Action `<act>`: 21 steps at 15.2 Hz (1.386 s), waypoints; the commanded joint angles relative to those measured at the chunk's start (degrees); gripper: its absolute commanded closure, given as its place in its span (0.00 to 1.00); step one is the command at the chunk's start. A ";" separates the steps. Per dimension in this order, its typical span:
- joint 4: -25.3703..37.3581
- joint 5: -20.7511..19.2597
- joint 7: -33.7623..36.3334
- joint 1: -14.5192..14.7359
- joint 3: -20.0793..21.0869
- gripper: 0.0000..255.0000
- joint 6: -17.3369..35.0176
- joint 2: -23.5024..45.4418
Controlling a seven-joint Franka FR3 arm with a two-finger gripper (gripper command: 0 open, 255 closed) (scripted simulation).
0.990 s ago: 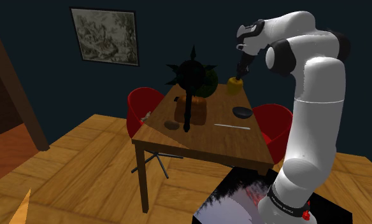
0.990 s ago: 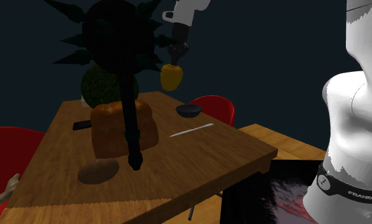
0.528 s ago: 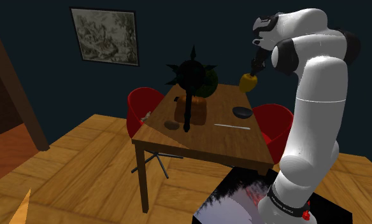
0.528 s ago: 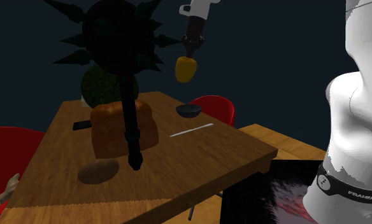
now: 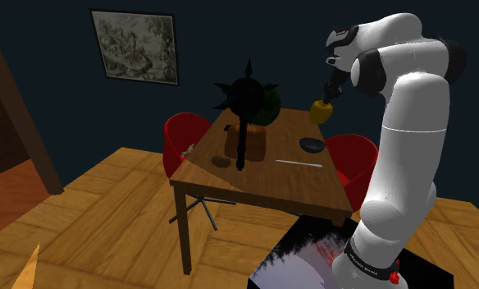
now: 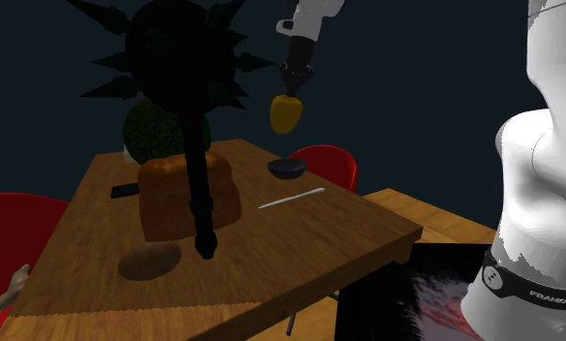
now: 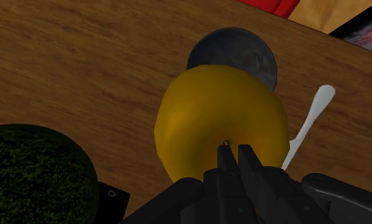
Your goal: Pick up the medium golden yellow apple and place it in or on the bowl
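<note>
As the wooden table (image 5: 271, 176) carries the dark bowl (image 5: 312, 145), the yellow apple (image 5: 321, 112) hangs at the bowl's twelve o'clock in the shoulder view, held clear for the drop, the gripper (image 7: 237, 153) fingers clamped on its top.

the apple (image 6: 286, 112) has swung over toward the bowl (image 6: 287, 170).

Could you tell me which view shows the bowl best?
The second exterior view: the bowl sits unobstructed on the table. In the wrist view the apple hides part of it; the shoulder view shows it far off.
</note>
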 commanded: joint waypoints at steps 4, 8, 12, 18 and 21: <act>-3.76 0.41 -1.00 0.42 0.20 1.00 3.72 0.12; -6.59 0.90 -1.81 0.68 0.41 1.00 6.57 0.34; -9.13 1.65 -2.75 0.77 0.72 1.00 9.28 0.83; -12.46 3.25 -4.40 0.60 1.35 1.00 13.13 2.01; -13.25 3.76 -4.88 0.49 1.56 1.00 14.11 2.41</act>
